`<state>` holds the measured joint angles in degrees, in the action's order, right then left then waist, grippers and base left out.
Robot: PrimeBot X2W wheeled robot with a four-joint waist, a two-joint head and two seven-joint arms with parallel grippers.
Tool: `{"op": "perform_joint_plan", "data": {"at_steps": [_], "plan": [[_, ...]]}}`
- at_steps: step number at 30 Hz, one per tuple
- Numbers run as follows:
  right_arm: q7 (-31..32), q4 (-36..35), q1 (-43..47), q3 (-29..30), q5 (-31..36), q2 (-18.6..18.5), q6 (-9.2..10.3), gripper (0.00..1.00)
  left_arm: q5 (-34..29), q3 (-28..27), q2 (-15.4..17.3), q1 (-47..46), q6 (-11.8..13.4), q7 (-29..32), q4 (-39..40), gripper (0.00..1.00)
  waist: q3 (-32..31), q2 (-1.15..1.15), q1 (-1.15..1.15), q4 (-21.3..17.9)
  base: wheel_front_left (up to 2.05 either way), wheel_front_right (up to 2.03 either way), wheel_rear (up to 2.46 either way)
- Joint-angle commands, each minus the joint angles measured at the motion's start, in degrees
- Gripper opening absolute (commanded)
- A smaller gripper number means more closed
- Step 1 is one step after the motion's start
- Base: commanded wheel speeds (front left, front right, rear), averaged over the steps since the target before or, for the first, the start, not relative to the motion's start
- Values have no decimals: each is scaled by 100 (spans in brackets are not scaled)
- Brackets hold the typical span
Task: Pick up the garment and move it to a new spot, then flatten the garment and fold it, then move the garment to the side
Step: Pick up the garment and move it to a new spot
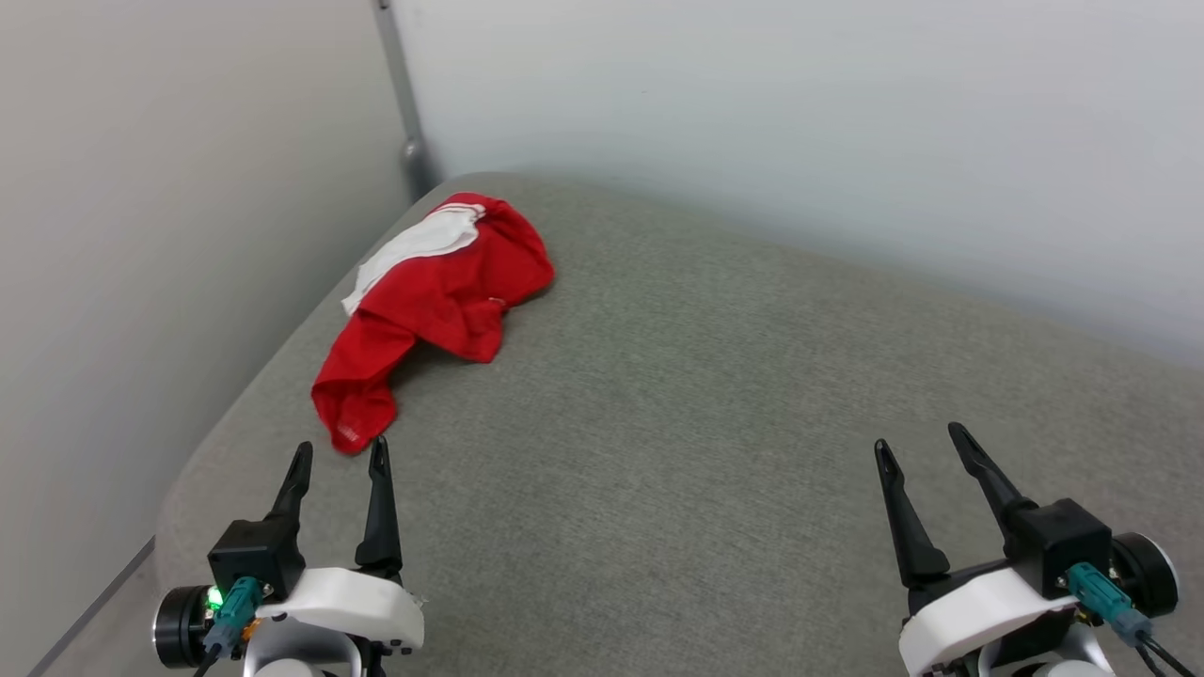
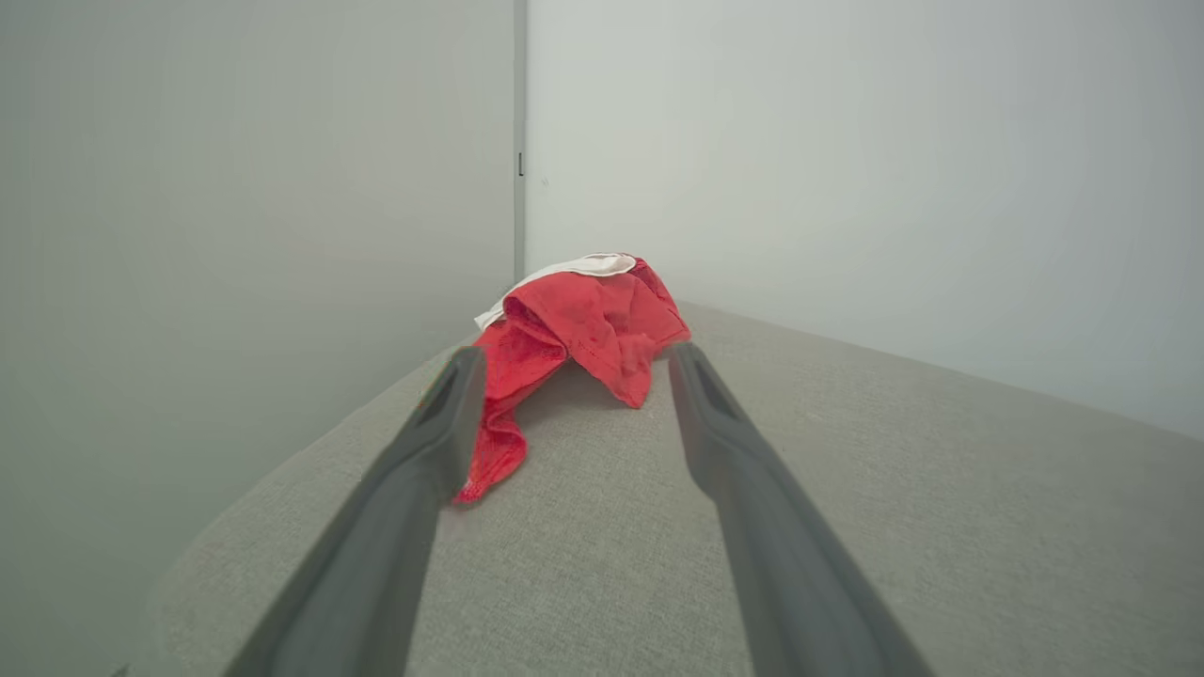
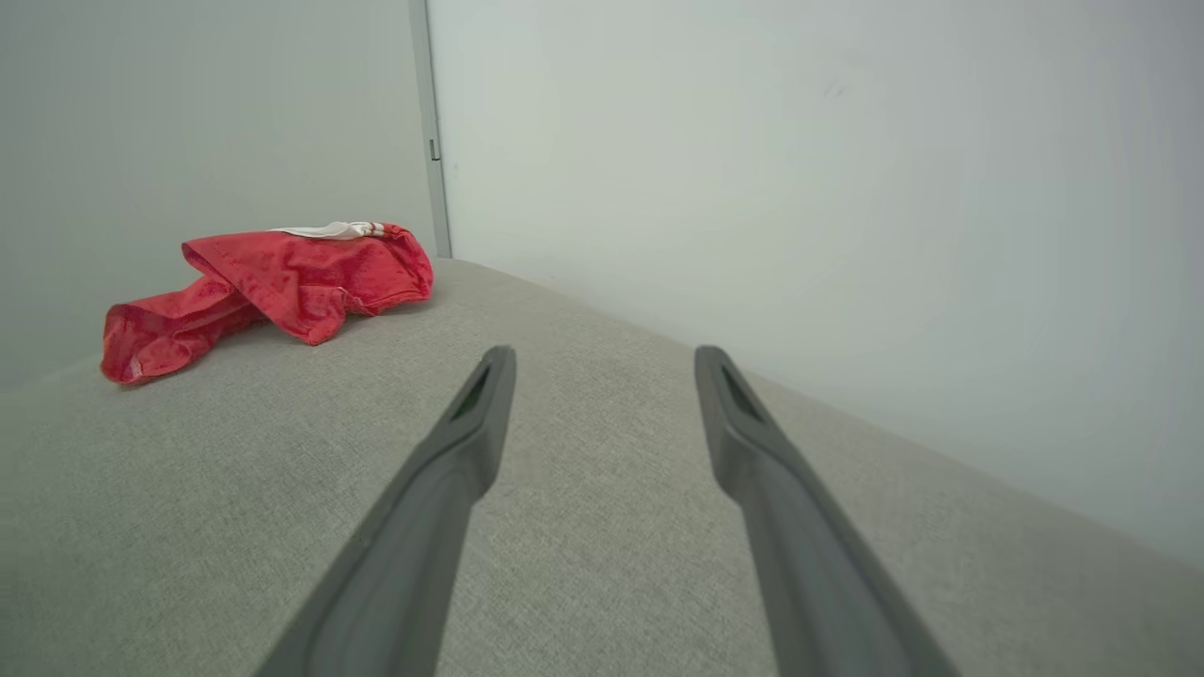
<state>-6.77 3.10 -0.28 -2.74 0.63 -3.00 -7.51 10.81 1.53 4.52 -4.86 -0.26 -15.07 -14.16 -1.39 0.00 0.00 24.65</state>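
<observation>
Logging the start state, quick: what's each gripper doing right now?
Left gripper: open, empty, near the shirt.
Right gripper: open, empty.

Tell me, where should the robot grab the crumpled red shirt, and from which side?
Probably the near red tail of the garment, the narrow end trailing toward the open left gripper. It lies low on the grey cushion, just beyond the fingertips, so coming from the robot's side, straight ahead and down, looks easiest.
</observation>
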Motion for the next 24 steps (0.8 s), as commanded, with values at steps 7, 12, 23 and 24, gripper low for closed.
{"op": "perform_joint_plan", "data": {"at_steps": [7,12,23,24], "plan": [[-16,63,-128,-83,-64,15,4,100,-31,-129,-32,52,-64,-15,48,100,34,0,0,235,0,0,0],[-1,58,-142,-70,-81,16,4,100,-141,-123,-36,-119,-24,-15,29,100,58,0,0,230,0,0,0],[262,-296,-420,-161,109,-31,4,100,18,-297,333,-2040,-194,289,-513,100,846,0,0,-545,0,0,0],[267,-331,-471,-177,107,-84,4,100,51,-326,401,-2247,-219,443,-592,100,974,0,0,-668,0,0,0]]}}
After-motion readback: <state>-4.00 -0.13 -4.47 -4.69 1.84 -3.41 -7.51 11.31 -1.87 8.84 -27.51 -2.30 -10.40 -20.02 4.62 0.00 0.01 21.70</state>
